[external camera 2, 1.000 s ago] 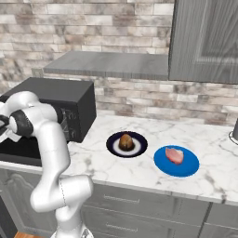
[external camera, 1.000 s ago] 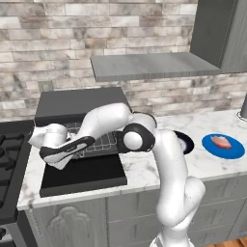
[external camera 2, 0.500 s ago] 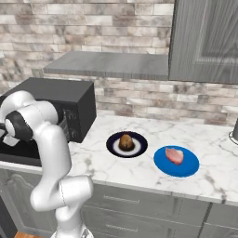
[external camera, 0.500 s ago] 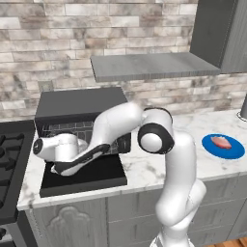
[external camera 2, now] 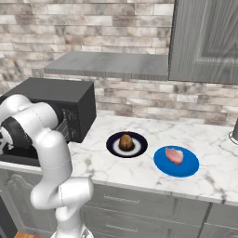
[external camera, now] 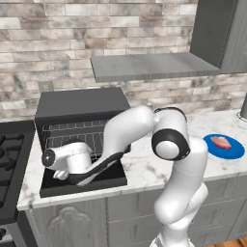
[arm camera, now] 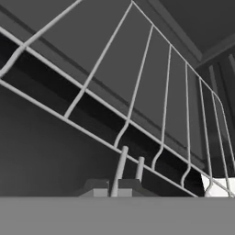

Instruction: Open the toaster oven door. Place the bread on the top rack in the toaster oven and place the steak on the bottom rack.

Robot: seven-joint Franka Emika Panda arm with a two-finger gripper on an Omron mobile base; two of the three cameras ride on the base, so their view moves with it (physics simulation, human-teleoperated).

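Observation:
The toaster oven stands at the counter's left, and its door lies open and flat. Inside show the top rack and the bottom rack. My hand hovers low over the door's left half. In the hand view my gripper is shut on the front loop of the bottom rack; a loop wire runs down between the tips. The bread rests on a dark plate. The steak lies on a blue plate, also seen far right.
A gas stove adjoins the oven on the left. A grey hood and a grey cabinet hang above the counter. My own arm arches across the oven's front right.
My hand has drawn back from the oven mouth toward the counter's front edge and dropped lower over the door. The elbow has swung to the right. Bread and steak have not moved.

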